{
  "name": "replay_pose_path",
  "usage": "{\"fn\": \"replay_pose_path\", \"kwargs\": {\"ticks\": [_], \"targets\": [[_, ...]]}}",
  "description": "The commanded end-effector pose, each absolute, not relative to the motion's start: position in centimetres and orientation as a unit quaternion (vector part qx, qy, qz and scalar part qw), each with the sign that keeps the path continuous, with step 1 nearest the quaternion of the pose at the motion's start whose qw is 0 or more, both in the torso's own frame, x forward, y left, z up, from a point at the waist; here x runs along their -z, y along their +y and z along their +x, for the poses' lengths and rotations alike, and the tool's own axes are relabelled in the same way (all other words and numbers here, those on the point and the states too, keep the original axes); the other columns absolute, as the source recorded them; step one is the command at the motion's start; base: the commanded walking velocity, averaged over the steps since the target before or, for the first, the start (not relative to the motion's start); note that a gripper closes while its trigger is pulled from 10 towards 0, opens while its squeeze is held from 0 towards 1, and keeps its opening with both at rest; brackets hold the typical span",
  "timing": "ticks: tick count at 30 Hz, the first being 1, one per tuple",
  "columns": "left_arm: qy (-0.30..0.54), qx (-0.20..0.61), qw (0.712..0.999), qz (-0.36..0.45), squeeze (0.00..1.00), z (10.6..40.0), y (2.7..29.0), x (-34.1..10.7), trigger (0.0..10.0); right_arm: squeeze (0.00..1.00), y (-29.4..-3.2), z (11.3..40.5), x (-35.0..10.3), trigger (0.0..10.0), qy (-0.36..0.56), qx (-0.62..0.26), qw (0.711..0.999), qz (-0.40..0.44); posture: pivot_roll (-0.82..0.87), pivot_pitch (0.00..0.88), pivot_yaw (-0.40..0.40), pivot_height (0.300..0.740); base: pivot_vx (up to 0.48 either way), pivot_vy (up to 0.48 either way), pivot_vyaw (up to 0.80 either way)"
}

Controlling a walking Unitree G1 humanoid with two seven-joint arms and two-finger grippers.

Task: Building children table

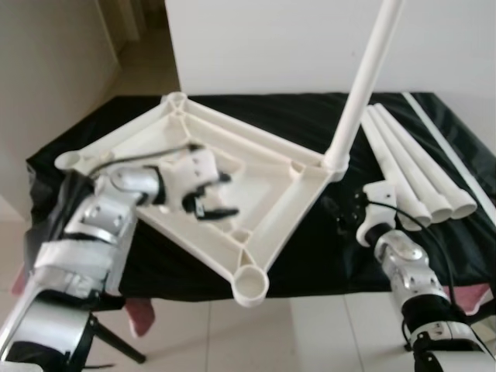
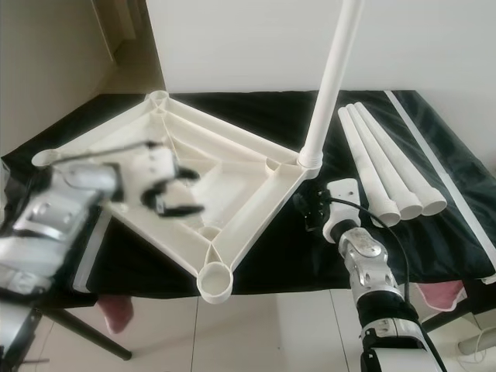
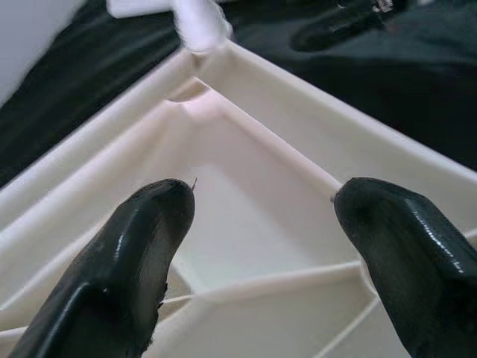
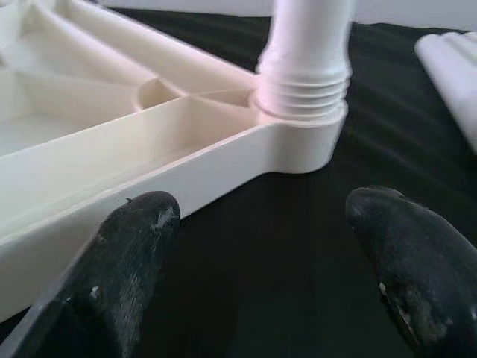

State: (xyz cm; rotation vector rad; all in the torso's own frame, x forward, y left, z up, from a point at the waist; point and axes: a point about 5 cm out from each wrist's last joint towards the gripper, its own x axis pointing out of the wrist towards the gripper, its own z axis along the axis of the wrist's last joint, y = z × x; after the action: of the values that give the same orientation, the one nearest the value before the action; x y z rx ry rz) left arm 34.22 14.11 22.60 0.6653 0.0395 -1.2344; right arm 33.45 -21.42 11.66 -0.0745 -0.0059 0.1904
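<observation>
— Upturned white square plastic tabletop (image 1: 194, 132), ribbed underside up, lying cornerwise on the black cloth-covered table (image 1: 310, 116). One long white plastic leg (image 1: 364, 85) already standing in the right-hand corner socket, threads visible at its base. Three loose white plastic legs (image 1: 422, 174) lying side by side just beside it, to the right.

— Handling?

— Probably light and stiff, being hollow moulded plastic; smooth enough to slip on the cloth. Ribs and rim likely the best purchase for bracing. Loose legs round and free to roll; best taken near the middle of the shaft, across it.

— Grippers?

— Left gripper (image 1: 209, 198) over the ribbed interior, black fingers (image 3: 141, 246) spread wide, holding nothing. Right gripper (image 4: 261, 261) low over the cloth just short of the fitted leg's socket, fingers likewise well apart and empty.

— Sockets left?

— Empty round near socket (image 1: 251, 285) hanging past the table's front edge; left socket (image 1: 70, 161) and far socket (image 1: 175, 99) also open.

— Room?

— Tight. Tabletop takes up most of the cloth; white wall (image 1: 310, 39) close behind; pale tiled floor (image 1: 325, 333) below the front edge. Any push toward the near side risks tipping the tabletop off. Some open cloth between the fitted leg and the loose ones, enough for the right gripper to work in.
</observation>
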Motion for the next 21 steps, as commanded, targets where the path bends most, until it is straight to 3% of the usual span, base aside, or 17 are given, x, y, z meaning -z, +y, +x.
{"fn": "replay_pose_path", "kwargs": {"ticks": [1, 5, 8, 15, 18, 20, 21], "targets": [[-0.023, 0.421, 0.86, 0.286, 0.0, 35.8, 16.1, -23.4, 10.0, 0.0, -22.2, 32.9, -12.1, 10.0, -0.036, -0.061, 0.997, -0.01, -0.03, 0.032, 0.012, 0.74, 0.0, 0.0, 0.0], [-0.025, 0.412, 0.869, 0.271, 0.0, 35.9, 17.2, -23.3, 10.0, 0.0, -22.9, 32.4, -12.4, 10.0, -0.057, -0.033, 0.998, 0.006, -0.02, 0.035, 0.015, 0.74, 0.0, 0.0, 0.0], [-0.019, 0.378, 0.896, 0.232, 0.0, 36.3, 18.9, -22.7, 10.0, 0.0, -24.0, 31.8, -12.2, 10.0, -0.068, 0.037, 0.997, 0.015, -0.02, 0.038, 0.02, 0.74, 0.0, 0.0, 0.0], [-0.032, 0.327, 0.922, 0.206, 0.0, 35.4, 20.9, -20.8, 10.0, 0.0, -23.2, 30.9, -12.4, 10.0, -0.081, 0.063, 0.994, 0.048, -0.03, 0.052, 0.019, 0.74, 0.0, 0.0, 0.0], [-0.03, 0.33, 0.921, 0.202, 0.0, 35.2, 21.0, -20.5, 10.0, 0.0, -23.0, 30.8, -12.4, 10.0, -0.082, 0.062, 0.994, 0.047, -0.03, 0.052, 0.019, 0.74, 0.0, 0.0, 0.0], [-0.039, 0.362, 0.909, 0.205, 0.0, 34.1, 21.1, -19.8, 10.0, 0.0, -22.9, 30.7, -12.5, 10.0, -0.082, 0.062, 0.994, 0.046, -0.02, 0.054, 0.012, 0.74, 0.0, 0.0, 0.0], [-0.034, 0.423, 0.886, 0.186, 0.0, 32.4, 21.1, -18.5, 10.0, 0.0, -23.1, 30.7, -12.6, 10.0, -0.077, 0.069, 0.994, 0.04, -0.02, 0.056, 0.007, 0.74, 0.0, 0.0, 0.0]]}}
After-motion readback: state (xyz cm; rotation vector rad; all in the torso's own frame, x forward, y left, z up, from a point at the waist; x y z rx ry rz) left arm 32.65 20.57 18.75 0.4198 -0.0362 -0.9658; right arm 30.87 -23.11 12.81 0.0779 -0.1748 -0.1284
